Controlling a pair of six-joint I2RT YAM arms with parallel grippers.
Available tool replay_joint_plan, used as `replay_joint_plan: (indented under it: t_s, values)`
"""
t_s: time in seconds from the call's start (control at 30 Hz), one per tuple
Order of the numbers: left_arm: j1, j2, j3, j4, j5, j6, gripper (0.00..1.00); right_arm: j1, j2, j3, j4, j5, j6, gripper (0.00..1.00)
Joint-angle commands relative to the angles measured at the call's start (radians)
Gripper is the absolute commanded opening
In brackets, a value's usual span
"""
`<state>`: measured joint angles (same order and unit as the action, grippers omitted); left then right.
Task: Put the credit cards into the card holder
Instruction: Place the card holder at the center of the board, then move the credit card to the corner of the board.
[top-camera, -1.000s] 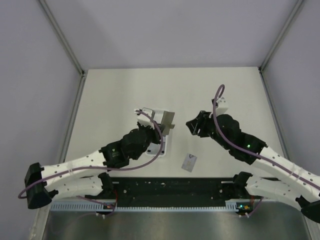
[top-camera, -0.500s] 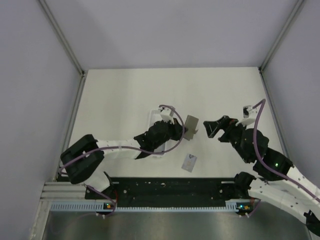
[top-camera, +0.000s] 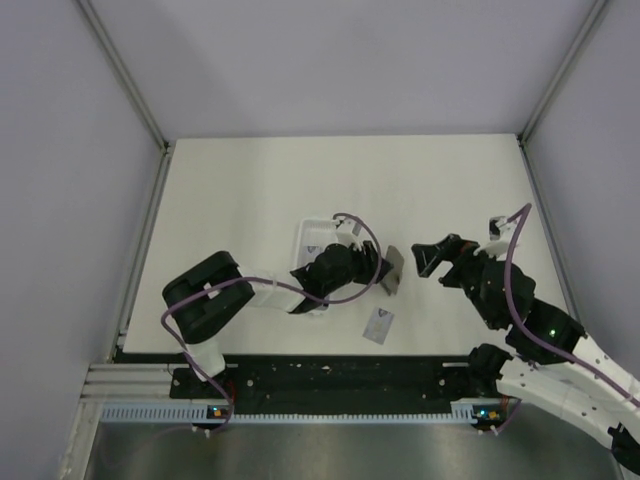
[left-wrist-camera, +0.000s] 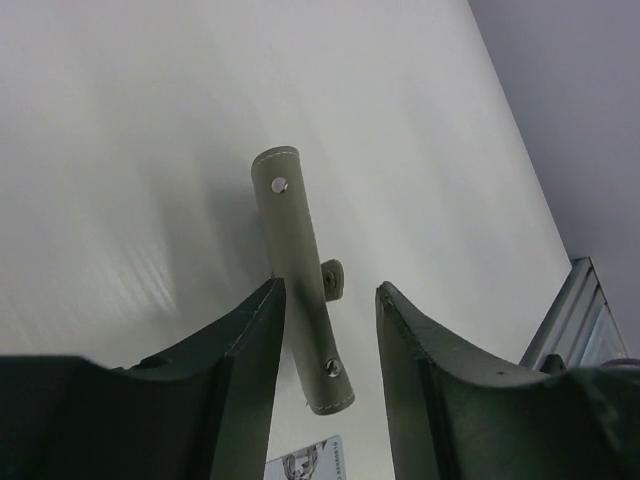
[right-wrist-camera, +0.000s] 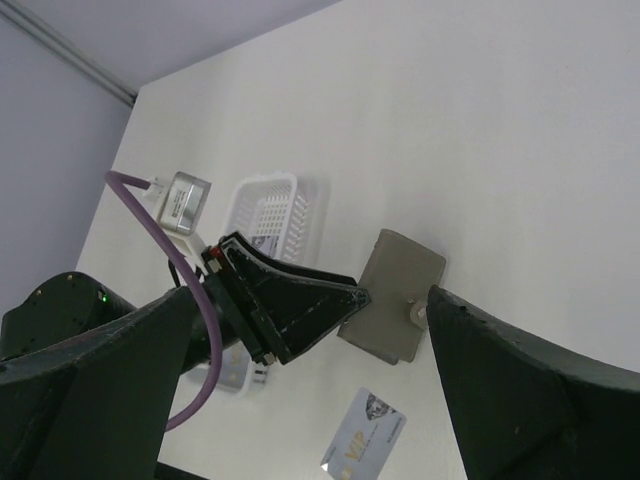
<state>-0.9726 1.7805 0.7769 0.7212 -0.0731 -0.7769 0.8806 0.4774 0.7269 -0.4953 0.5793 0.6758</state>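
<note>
The white table (top-camera: 250, 190) fills the top view, walled by pale panels at 9, 12 and 3 o'clock. The left arm (top-camera: 215, 300) enters from 7 o'clock, doubles back at a black elbow and reaches toward 3 o'clock across the table's middle. The right arm (top-camera: 520, 320) comes in from 5 o'clock and points toward 10 o'clock. A white slotted tray (top-camera: 308, 228) lies just at 9 o'clock of the table's centre, its near part hidden under the left arm; something printed shows inside it, too small to tell. The holder (top-camera: 392, 270) is at the table's centre, at 3 o'clock of the tray and apart from it, standing on edge rather than lying flat. In the left wrist view the holder (left-wrist-camera: 295, 270) shows edge-on, folded, with two metal studs and a small tab, set between the fingers of the left gripper (left-wrist-camera: 330, 288). Those jaws stand half apart: the holder lies against one finger, while bare table shows between it and the other, so it is not clamped. The right gripper (top-camera: 420, 260) hangs just at 3 o'clock of the holder, not touching it, its jaws spread wide with nothing between them. One card (top-camera: 379, 325) lies flat, face up, at 6 o'clock of the holder, near it but apart, close to the table's near edge.
</note>
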Motion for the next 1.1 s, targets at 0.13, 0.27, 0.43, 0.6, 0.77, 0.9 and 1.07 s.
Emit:
replay_joint_plan:
  t_s: [0.13,0.27,0.43,0.6,0.77,0.9,1.07]
  values:
    - [0.043,-0.121,-0.021,-0.090,-0.096,0.018,0.79,-0.008,0.020,0.002,0.015,0.025,-0.005,0.99]
    - [0.057,-0.228,-0.005,-0.251,-0.175,0.080,0.86,-0.009,0.018,-0.006,0.015,0.025,-0.007,0.99]
    - [0.055,-0.340,0.158,-0.607,-0.404,0.214,0.93,-0.008,0.072,0.011,0.015,0.017,-0.048,0.99]
    - [0.155,-0.415,0.208,-0.860,-0.530,0.162,0.99,-0.009,0.170,0.058,0.014,-0.028,-0.094,0.99]
    - [0.259,-0.568,0.108,-0.888,-0.432,0.189,0.95,-0.015,0.276,0.100,0.011,-0.117,-0.143,0.99]
    - [0.259,-0.677,0.050,-0.945,-0.433,0.232,0.94,-0.015,0.351,0.108,0.009,-0.183,-0.144,0.93]
    - [0.252,-0.815,-0.048,-0.971,-0.205,0.254,0.86,-0.015,0.430,0.063,0.001,-0.229,-0.056,0.75]
